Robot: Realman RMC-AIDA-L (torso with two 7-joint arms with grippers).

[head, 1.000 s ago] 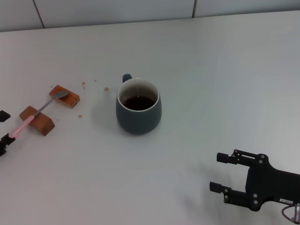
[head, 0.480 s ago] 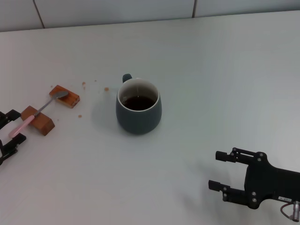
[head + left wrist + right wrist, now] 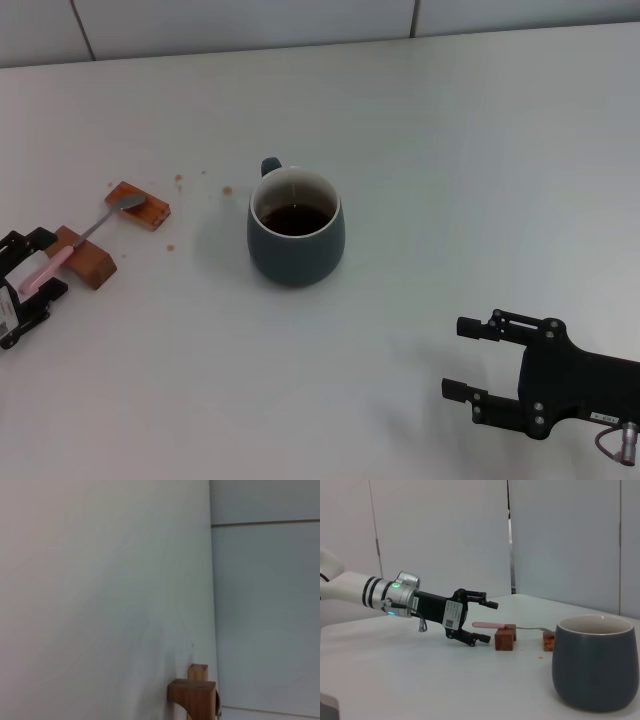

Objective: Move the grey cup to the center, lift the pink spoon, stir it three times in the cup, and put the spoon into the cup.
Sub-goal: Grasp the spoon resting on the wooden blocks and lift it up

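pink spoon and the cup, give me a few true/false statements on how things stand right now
1. The pink spoon lies across two wooden blocks. True.
2. The left gripper is shut on the spoon's handle. False: its fingers are open on either side of the handle's end, which the right wrist view confirms.
3. The grey cup holds dark liquid. True.
4. The spoon already stands in the cup. False: it rests on the blocks, to the cup's left.
5. The right gripper holds the cup. False: it is open and well apart from it, nearer the robot.
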